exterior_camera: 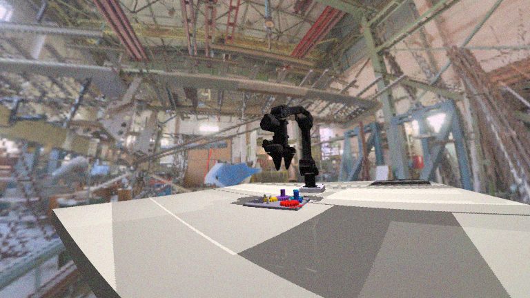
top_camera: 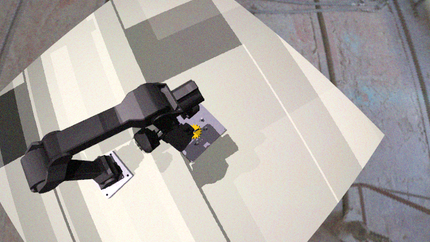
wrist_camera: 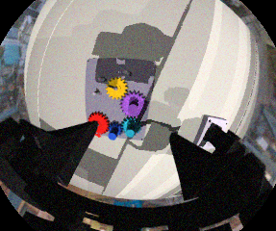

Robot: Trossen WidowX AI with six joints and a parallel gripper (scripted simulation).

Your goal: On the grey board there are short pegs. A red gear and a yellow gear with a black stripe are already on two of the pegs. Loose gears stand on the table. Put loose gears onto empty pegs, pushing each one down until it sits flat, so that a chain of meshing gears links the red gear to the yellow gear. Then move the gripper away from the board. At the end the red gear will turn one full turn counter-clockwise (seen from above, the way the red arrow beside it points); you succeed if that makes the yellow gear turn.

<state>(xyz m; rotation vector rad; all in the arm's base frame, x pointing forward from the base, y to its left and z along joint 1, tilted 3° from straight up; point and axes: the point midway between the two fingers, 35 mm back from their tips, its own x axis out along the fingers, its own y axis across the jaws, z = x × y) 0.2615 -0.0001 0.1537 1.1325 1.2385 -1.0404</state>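
Note:
My gripper [exterior_camera: 283,168] [wrist_camera: 134,131] is open and empty, well above the grey board [top_camera: 215,117] [exterior_camera: 253,205] [wrist_camera: 92,100]. In the wrist view the red gear [wrist_camera: 99,123] [exterior_camera: 289,203], a blue gear [wrist_camera: 113,130], a cyan gear [wrist_camera: 130,126], a purple gear [wrist_camera: 132,104] [exterior_camera: 283,192] and the yellow gear [wrist_camera: 116,89] [top_camera: 197,131] follow one another, neighbours close together. The purple gear's rim meets the yellow one's. Whether all teeth mesh is too small to tell. The purple gear looks low on the board. In the top view the arm hides all but the yellow gear.
Several bare pegs stand near the yellow gear, one of them a short peg [top_camera: 202,119] [wrist_camera: 97,90]. The blue and cyan gears carry upright handles. The arm's white base plate [top_camera: 127,175] [exterior_camera: 312,190] lies beyond the board. No loose gear shows off the board.

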